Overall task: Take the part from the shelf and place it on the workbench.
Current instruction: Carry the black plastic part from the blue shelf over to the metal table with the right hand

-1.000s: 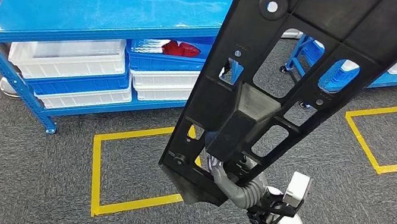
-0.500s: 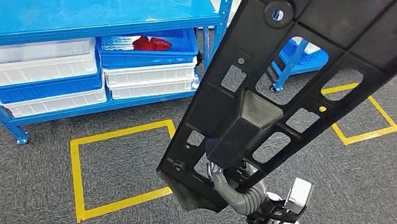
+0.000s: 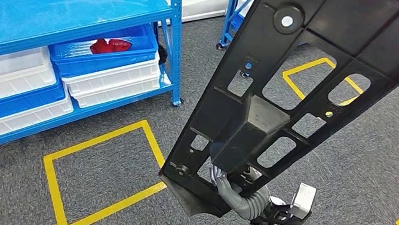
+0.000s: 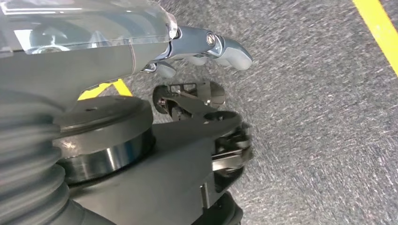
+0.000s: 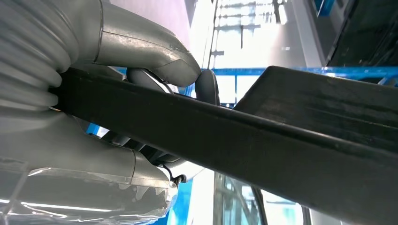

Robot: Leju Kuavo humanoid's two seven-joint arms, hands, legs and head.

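Head view, right hand (image 3: 233, 191) gripping black part (image 3: 310, 88), blue shelf (image 3: 50, 10) w/ bins behind

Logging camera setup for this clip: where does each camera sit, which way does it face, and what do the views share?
Head view: high on the body, looking forward and down at the black part, blue shelf and carpet; right hand and arm show.
Left wrist view: behind the left hand, facing the grey carpet and a yellow line.
Right wrist view: behind the right hand, facing along the part's edge.
Shared: head and right wrist views both show the right hand gripping the part.
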